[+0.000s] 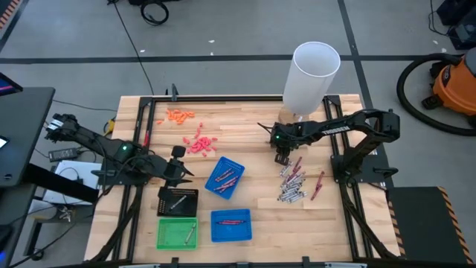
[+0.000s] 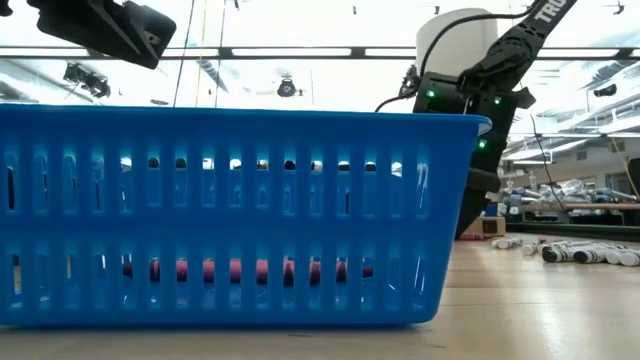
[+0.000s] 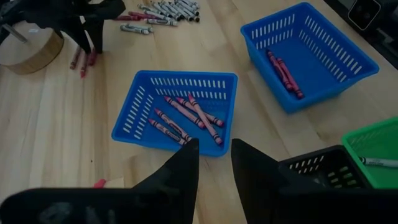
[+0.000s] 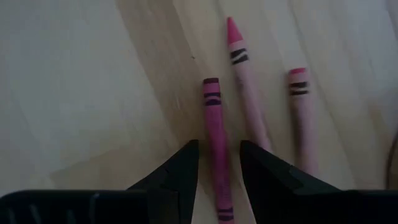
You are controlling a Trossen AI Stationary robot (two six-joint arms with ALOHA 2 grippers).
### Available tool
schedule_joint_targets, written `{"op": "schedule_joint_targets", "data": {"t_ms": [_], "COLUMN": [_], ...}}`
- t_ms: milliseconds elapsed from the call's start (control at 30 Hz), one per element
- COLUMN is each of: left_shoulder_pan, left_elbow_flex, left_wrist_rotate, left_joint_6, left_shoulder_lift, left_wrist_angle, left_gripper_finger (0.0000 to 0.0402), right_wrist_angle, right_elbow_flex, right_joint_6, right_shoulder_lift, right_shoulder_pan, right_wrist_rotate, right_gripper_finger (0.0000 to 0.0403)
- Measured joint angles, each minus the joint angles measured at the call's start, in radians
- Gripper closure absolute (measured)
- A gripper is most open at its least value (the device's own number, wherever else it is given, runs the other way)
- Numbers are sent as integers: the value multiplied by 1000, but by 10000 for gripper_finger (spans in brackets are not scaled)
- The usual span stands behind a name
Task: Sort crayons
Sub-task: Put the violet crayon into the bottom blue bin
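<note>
Loose crayons lie flat on the wooden table at the right: grey ones (image 1: pixel 291 186) in a heap, red ones (image 1: pixel 318 184) beside them. My right gripper (image 1: pixel 282 156) hangs open, pointing down over three pink-red crayons. Its fingers stand on either side of the magenta one (image 4: pixel 214 118), which lies on the table; no touch shows. Red crayons lie in the tilted blue tray (image 1: pixel 224 177) and in the near blue tray (image 1: pixel 230 225). A grey crayon (image 3: pixel 379 162) lies in the green tray (image 1: pixel 177 232). My left gripper (image 3: pixel 214 146) waits open and empty above the black tray (image 1: pixel 178 201).
A tall white cylinder (image 1: pixel 312 74) stands on a wooden disc at the far edge, behind my right arm. Orange bits (image 1: pixel 180 115) and salmon-pink bits (image 1: pixel 199 143) lie at the far left. The near blue tray (image 2: pixel 230 220) blocks most of the low view.
</note>
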Motion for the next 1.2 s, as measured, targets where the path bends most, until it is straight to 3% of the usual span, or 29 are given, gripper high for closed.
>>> {"op": "schedule_joint_targets", "data": {"t_ms": [367, 800, 1200], "left_shoulder_pan": [0, 0, 0], "left_elbow_flex": [0, 0, 0], "left_wrist_rotate": [0, 0, 0], "left_joint_6": [5, -44, -58], "left_shoulder_lift": [0, 0, 1], "left_wrist_angle": [1, -1, -2], "left_gripper_finger": [297, 297, 297], "right_wrist_angle": [-1, -3, -74], "right_elbow_flex": [-3, -4, 72], "right_joint_6": [39, 78, 70], "right_shoulder_lift": [2, 4, -5], "right_shoulder_pan": [27, 30, 77], "right_wrist_rotate": [-26, -60, -21], "right_gripper_finger": [283, 372, 365]}}
